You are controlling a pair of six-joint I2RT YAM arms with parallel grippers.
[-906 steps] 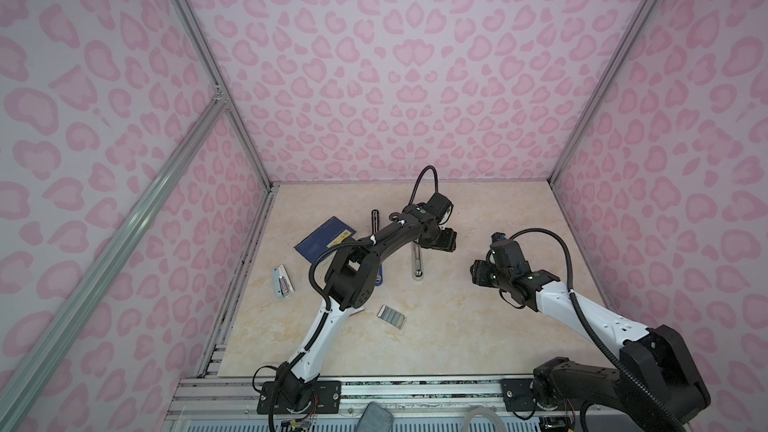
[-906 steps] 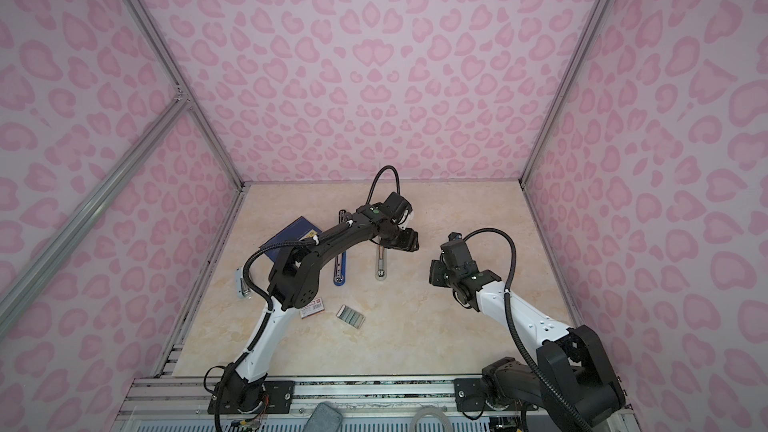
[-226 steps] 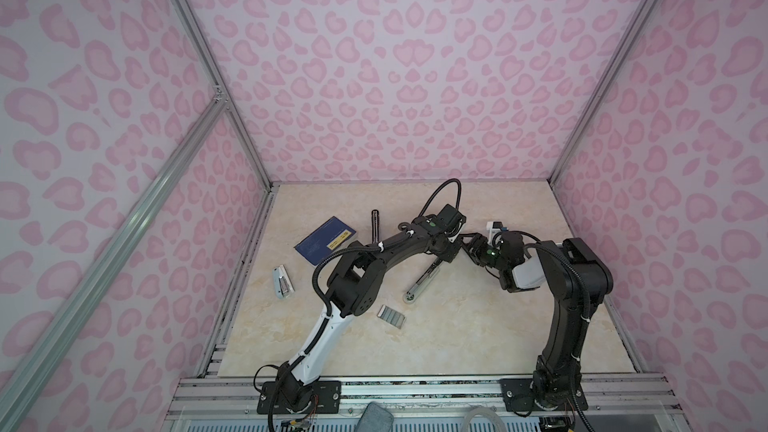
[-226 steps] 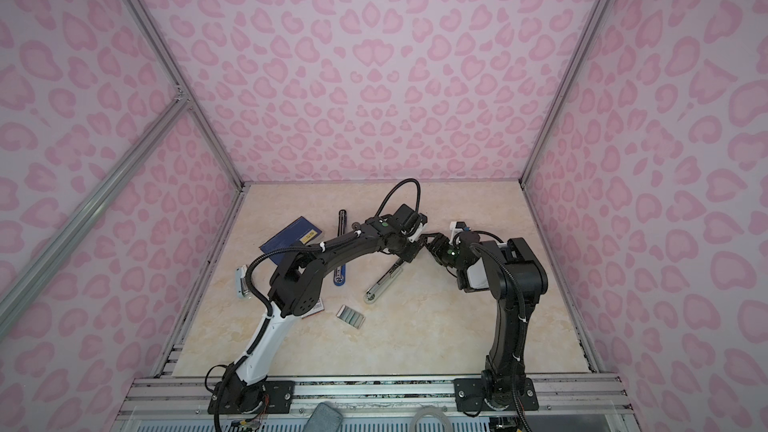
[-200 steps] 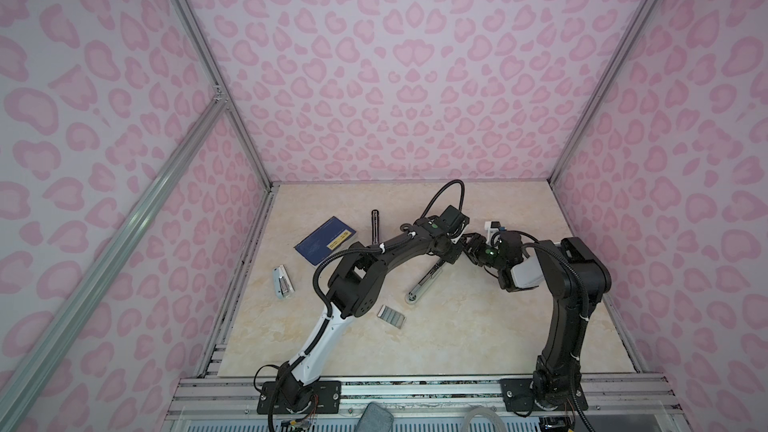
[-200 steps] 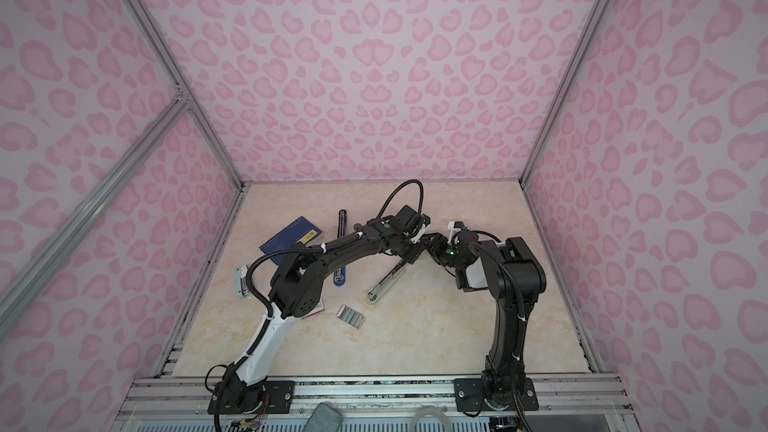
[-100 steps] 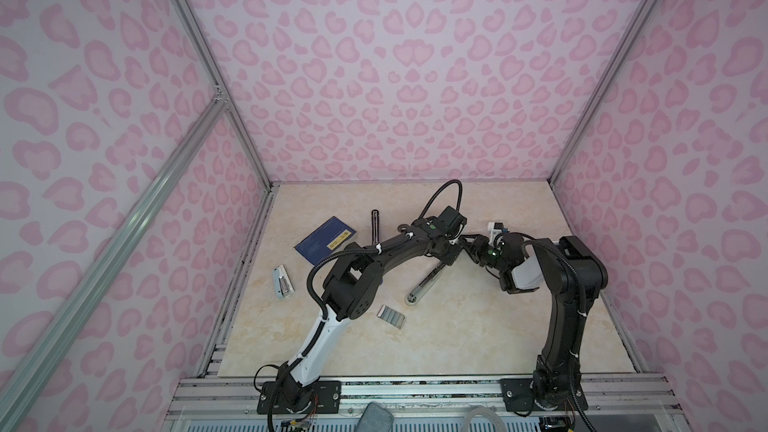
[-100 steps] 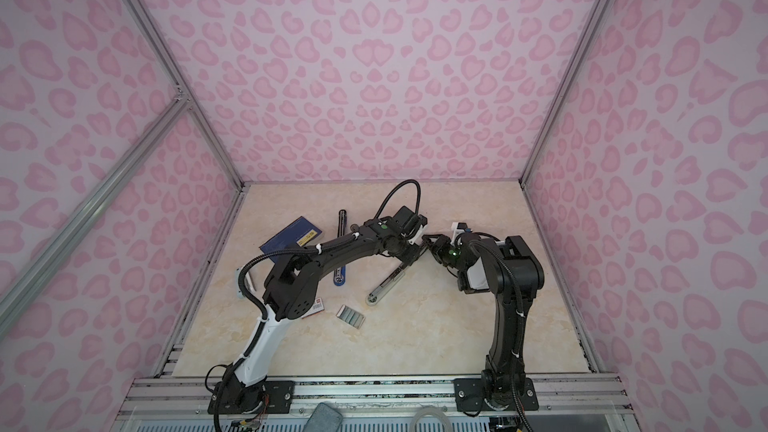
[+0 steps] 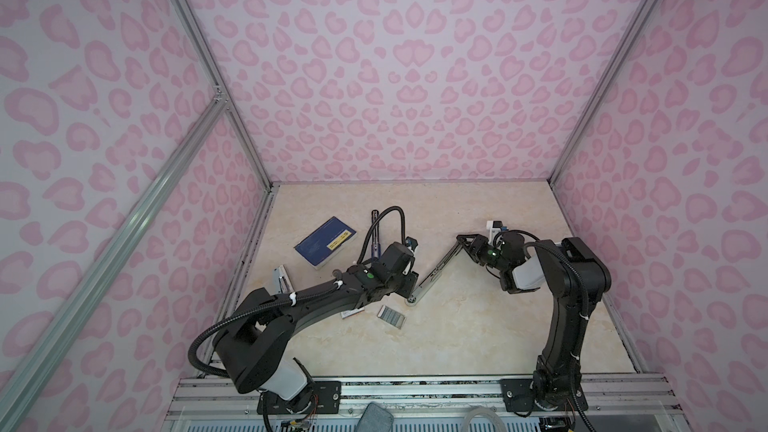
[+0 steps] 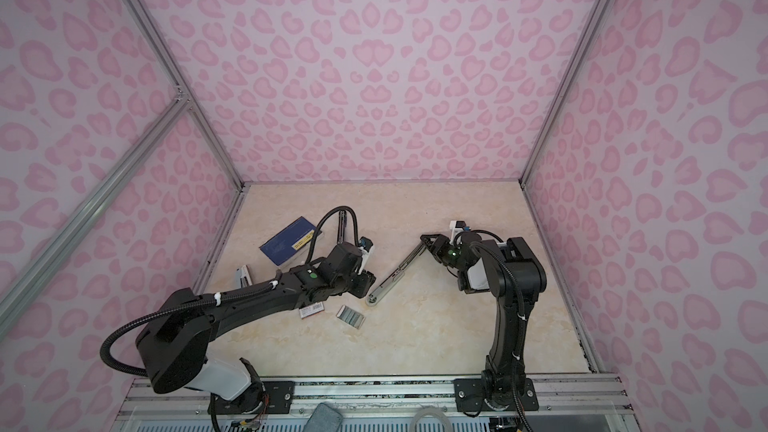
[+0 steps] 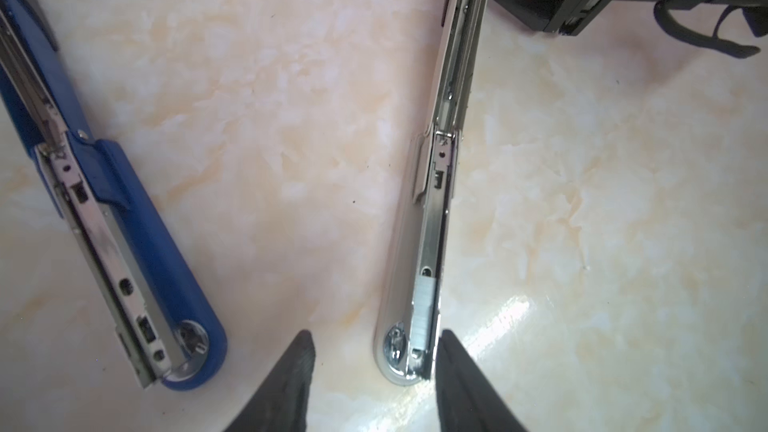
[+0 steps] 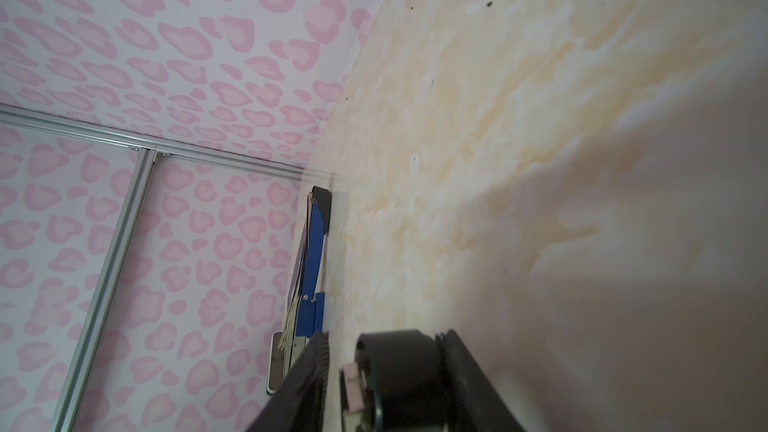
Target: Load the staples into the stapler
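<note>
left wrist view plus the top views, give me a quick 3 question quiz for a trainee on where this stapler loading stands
1. True or false: in the left wrist view, the channel of the white stapler is empty.
2. Short answer: in a top view, which lies nearer the white stapler, the tray of staples or the blue booklet?
3. Pick one: the left gripper is (A) shut on the tray of staples, (B) open, with its fingers either side of the white stapler's tip, (C) shut on the blue booklet.

Key: 1 false, a short strip of staples sits near its tip; 2 the tray of staples; 3 B.
</note>
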